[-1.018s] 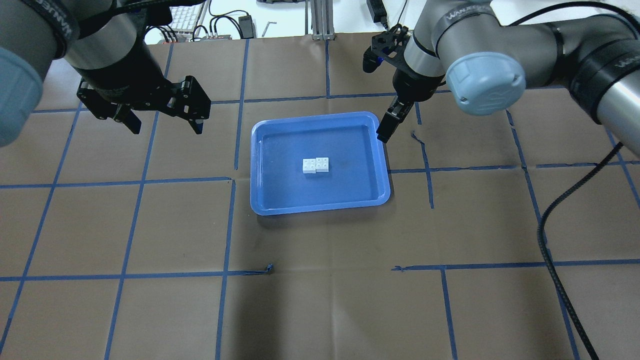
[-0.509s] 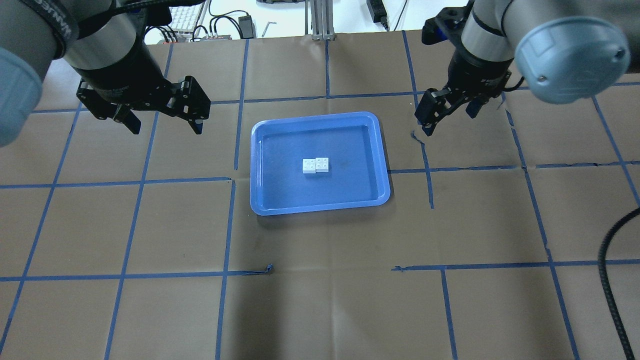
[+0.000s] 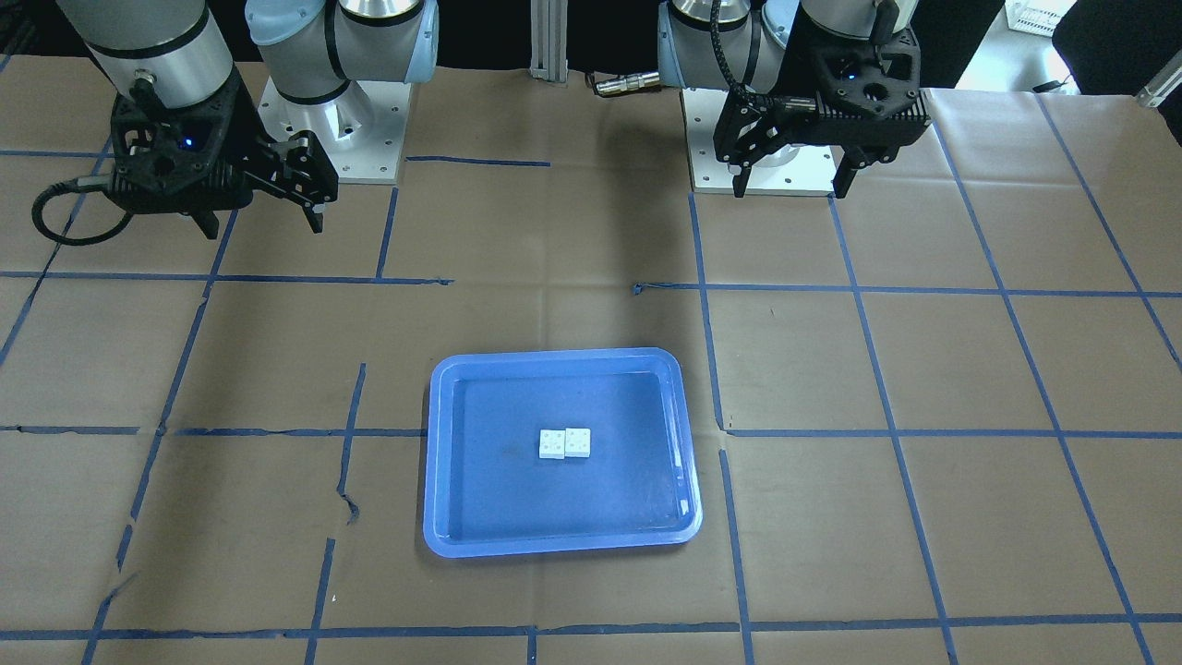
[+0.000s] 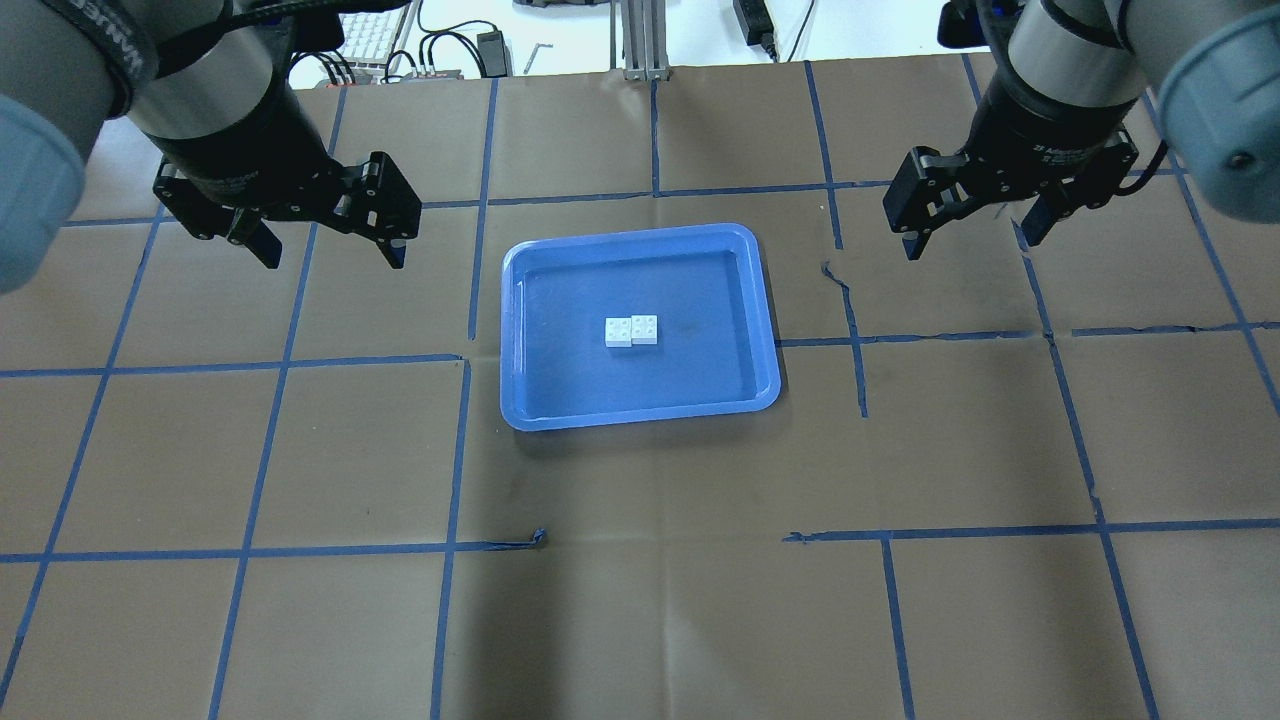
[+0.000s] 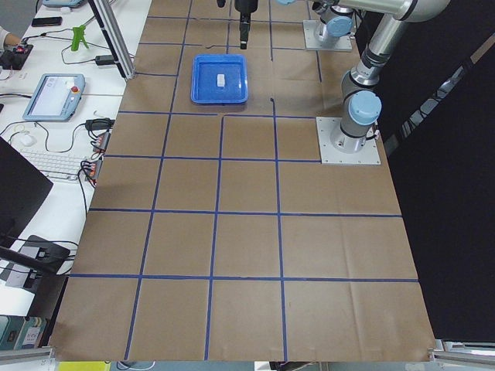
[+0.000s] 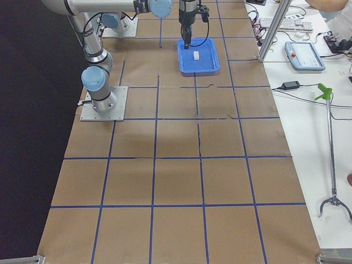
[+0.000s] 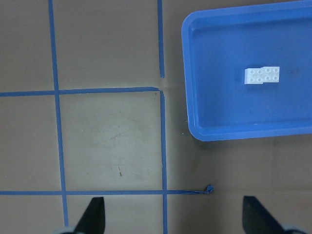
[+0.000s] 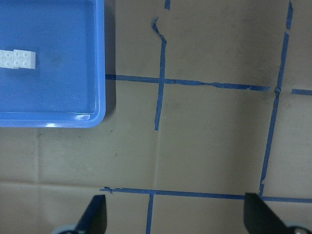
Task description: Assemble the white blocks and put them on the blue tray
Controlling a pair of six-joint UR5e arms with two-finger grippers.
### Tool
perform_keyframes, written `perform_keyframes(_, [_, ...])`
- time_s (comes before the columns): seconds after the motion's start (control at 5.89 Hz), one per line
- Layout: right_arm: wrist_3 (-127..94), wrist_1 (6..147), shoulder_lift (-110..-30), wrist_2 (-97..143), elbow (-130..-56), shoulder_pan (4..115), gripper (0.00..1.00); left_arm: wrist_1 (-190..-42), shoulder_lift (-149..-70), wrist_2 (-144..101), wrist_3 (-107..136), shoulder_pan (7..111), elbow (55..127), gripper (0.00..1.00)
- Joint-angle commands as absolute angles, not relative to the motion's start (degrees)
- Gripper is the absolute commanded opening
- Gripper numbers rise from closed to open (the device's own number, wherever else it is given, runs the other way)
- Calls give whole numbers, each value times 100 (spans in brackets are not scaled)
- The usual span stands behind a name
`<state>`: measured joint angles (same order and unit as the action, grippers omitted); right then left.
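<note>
**Overhead exterior view: blocks on tray, arms standing off**

Brown paper [image 4: 640, 620] spreads under everything, with a keyboard [image 4: 372, 35] past its far edge. The blue tray [image 4: 510, 340] lies near the middle. The left gripper [image 4: 332, 255] and right gripper [image 4: 970, 243] hover on either side of it, well apart, jaws spread wide and holding nothing. The white blocks [image 4: 631, 331] sit touching near the tray's middle; they look joined, though they are too small to be sure. I judge the task about done. Any re-grasp need only clear the raised rim.
</note>
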<state>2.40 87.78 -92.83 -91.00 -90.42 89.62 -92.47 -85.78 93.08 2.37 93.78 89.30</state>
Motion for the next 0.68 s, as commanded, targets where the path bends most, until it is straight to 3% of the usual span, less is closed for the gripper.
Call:
perform_keyframes(0.0, [-201, 8404, -9029, -9062, -8502, 9026, 100, -9246, -8578, 9308, 237, 9378, 8930, 100])
perform_keyframes(0.51, [-220, 8420, -8974, -9053, -8534, 9105, 100, -9246, -8578, 9308, 237, 9378, 8930, 100])
